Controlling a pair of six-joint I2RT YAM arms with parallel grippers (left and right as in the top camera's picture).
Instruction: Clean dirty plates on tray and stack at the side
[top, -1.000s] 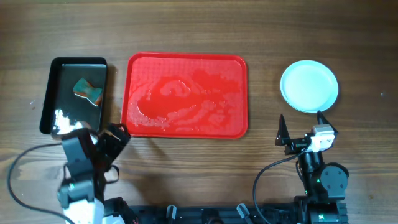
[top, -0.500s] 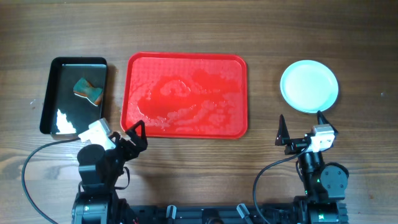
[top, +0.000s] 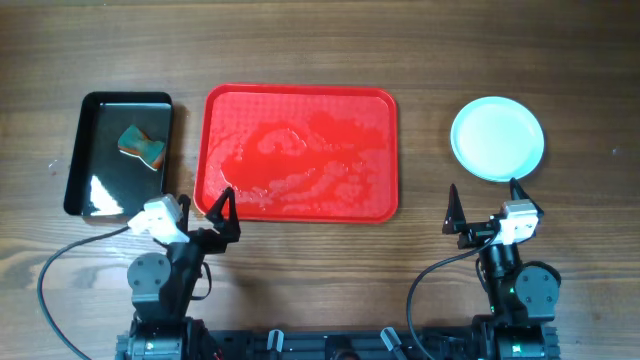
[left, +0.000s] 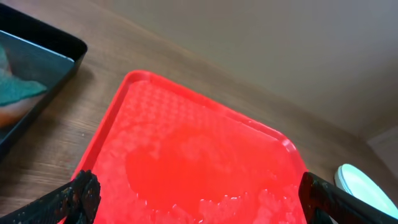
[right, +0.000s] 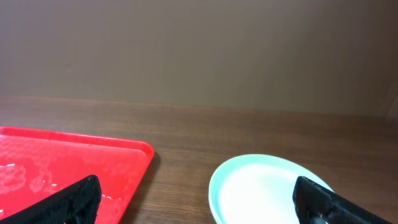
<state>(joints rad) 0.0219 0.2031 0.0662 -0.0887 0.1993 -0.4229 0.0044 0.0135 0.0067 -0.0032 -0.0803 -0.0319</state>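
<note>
The red tray (top: 300, 150) lies mid-table with nothing on it except a wet sheen on its floor. The plates (top: 497, 138) show as one pale mint-white disc on the wood to the right of the tray; I cannot tell how many are in it. My left gripper (top: 205, 208) is open at the tray's front left corner, and its wrist view looks along the tray (left: 186, 143). My right gripper (top: 485, 195) is open in front of the plates (right: 267, 193), with nothing between its fingers.
A narrow black tray (top: 118, 152) sits at the far left with a green and orange sponge (top: 141, 145) in it. Bare wooden tabletop surrounds everything. Cables run from both arm bases at the front edge.
My left arm has swung from the front left, beside the black tray, rightwards to the red tray's front left corner. The right arm has not moved.
</note>
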